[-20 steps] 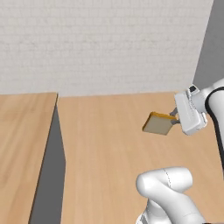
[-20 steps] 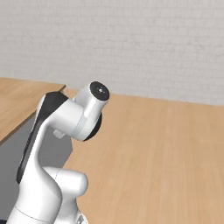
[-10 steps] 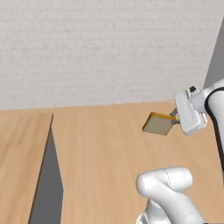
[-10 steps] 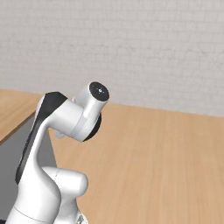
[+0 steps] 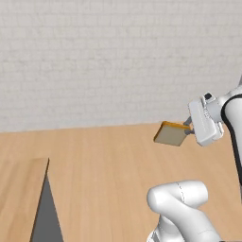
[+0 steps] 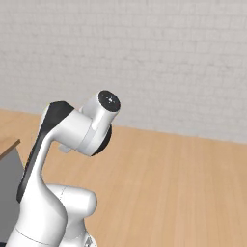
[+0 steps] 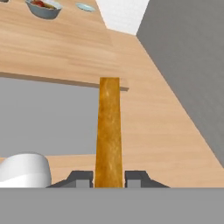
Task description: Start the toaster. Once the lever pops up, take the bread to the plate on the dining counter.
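The bread [image 5: 171, 133], a tan slice with a brown crust, hangs in the air at the right of the left base view, with my gripper [image 5: 189, 128] shut on one edge. In the hand view the bread [image 7: 109, 131] stands edge-on between the two fingertips of the gripper [image 7: 108, 178]. Far ahead in that view lies the light-wood dining counter [image 7: 57, 48], with the small pale blue-green plate [image 7: 85, 7] near its far end. The toaster is out of view.
A grey bowl of fruit [image 7: 43, 9] sits on the dining counter left of the plate. A wood counter corner [image 5: 21, 198] with a grey side [image 5: 47, 220] juts in at lower left. Wood floor runs to a white brick wall [image 5: 94, 61]. My arm's elbow [image 6: 82, 130] fills the right base view's left.
The whole scene has shifted in both base views, so the base has moved: the counter corner slid down and left. The bread stays held in the same place relative to the arm.
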